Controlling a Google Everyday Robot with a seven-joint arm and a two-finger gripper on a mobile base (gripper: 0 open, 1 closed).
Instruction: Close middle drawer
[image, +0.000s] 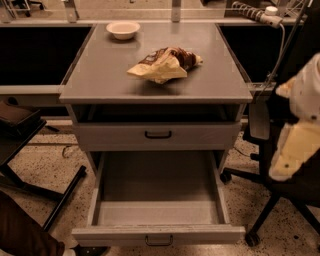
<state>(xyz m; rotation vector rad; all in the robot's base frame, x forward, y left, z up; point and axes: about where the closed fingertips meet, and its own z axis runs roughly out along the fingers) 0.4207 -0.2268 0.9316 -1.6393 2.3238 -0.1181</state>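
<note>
Grey metal, the middle drawer (157, 196) stands pulled far out under the top drawer (158, 136); we judge it light, stiff, best pushed on its front. Our gripper (294, 152) hangs well right; it is open.

The pale arm (307, 92) hangs at far right, pincer (292, 152) pointing downward.

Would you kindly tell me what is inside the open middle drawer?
The middle drawer shows only its bare grey floor; its back end is hidden under the top drawer. The gripper hangs at the right, away from it.
</note>
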